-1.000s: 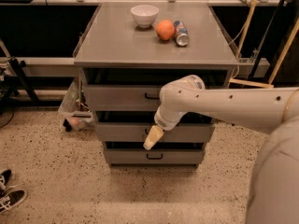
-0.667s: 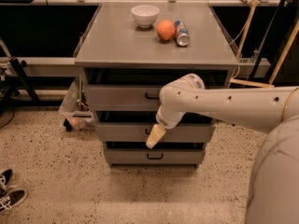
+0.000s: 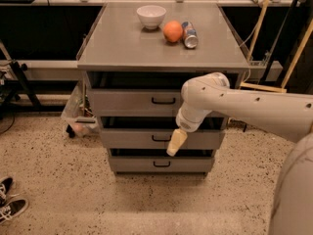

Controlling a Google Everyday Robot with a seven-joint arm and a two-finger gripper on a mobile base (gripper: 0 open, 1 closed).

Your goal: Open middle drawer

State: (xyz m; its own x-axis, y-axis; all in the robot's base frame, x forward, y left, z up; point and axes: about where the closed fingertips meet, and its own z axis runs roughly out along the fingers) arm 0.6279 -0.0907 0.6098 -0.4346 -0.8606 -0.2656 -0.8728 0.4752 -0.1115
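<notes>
Fingers [image 3: 174,145] wide open, just beside mid drawer [image 3: 127,139] handle [image 3: 161,138] (bowl [image 3: 151,15], orange [image 3: 172,31], can [image 3: 189,35] atop).

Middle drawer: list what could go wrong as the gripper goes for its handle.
1. The gripper hangs just right of the middle drawer's black handle, with its tip reaching toward the bottom drawer. It may miss the handle or snag the wrong front.
2. The can lies on its side beside the orange on the cabinet top. A hard tug could set either rolling.
</notes>
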